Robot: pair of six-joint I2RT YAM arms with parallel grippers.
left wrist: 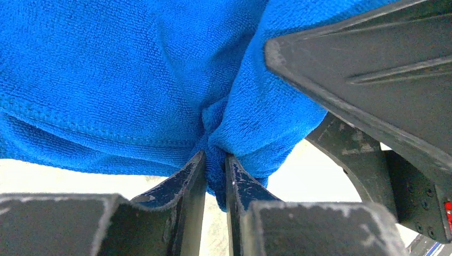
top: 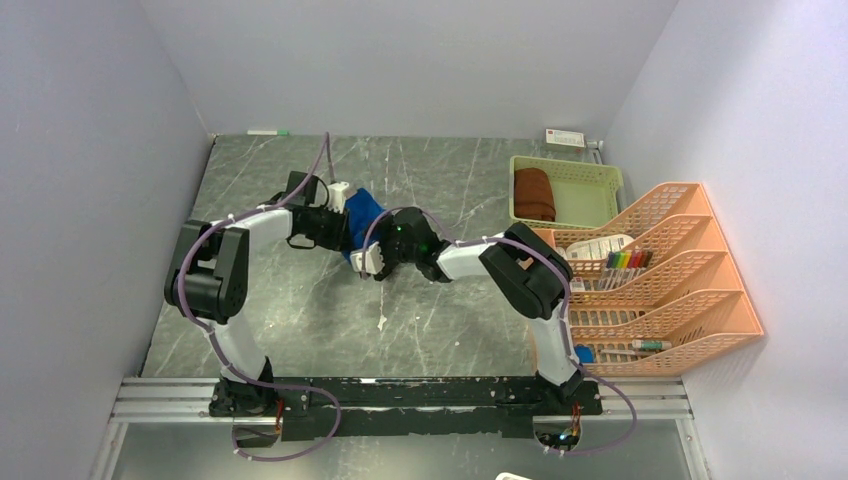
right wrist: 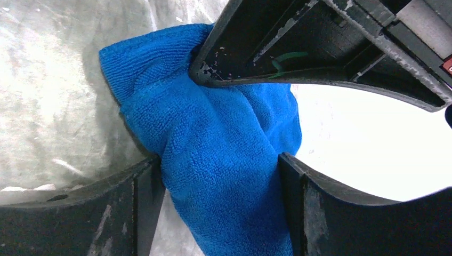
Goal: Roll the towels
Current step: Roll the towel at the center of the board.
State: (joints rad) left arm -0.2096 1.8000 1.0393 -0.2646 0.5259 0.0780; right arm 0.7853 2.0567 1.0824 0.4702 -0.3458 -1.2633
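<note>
The bright blue towel [top: 363,212] is bunched up at the table's middle, between my two grippers. My left gripper [top: 343,228] is shut on a pinched fold of the blue towel [left wrist: 133,80], its jaws nearly together [left wrist: 216,160]. My right gripper [top: 368,250] is closing on the thick bunched part of the blue towel [right wrist: 224,160]; its two fingers are on either side [right wrist: 218,173]. The other arm's finger lies against the cloth in each wrist view. The rust-brown towel [top: 534,193] lies rolled in the green basket [top: 590,192] at the back right.
An orange tiered rack [top: 660,280] with pens and small items stands along the right side. A small white box [top: 565,138] lies at the back right and a marker [top: 268,132] at the back left. Grey walls enclose the marble table [top: 300,320].
</note>
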